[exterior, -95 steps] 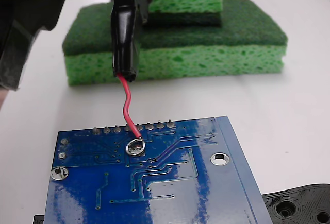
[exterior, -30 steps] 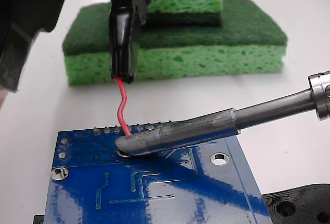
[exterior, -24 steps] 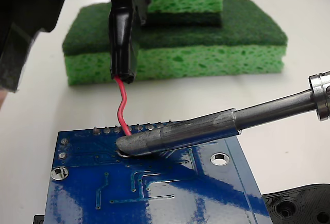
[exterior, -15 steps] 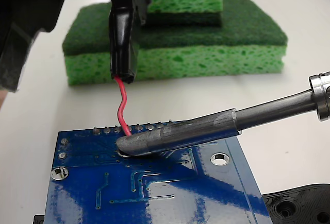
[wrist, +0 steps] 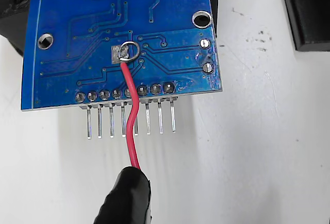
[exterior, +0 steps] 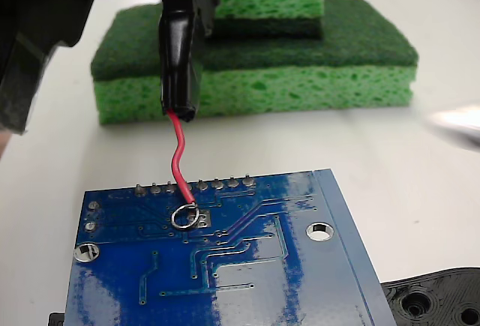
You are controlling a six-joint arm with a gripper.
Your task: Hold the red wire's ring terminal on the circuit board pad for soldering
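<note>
The gripper [exterior: 180,79] has its fingers closed on the black-sleeved end of the red wire [exterior: 177,157], which hangs down to the circuit board [exterior: 247,281]. The ring terminal [exterior: 184,216] lies flat on the pad [wrist: 119,53], just in front of the row of solder pins [wrist: 129,121]. Green sponges [exterior: 300,64] sit far behind on the white table [exterior: 420,161].

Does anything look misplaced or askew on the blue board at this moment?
The small silver ring terminal of the thin red wire sits off-centre: it overlaps only one edge of the silvery square pad on the glossy blue circuit board. Nothing looks damaged.
</note>
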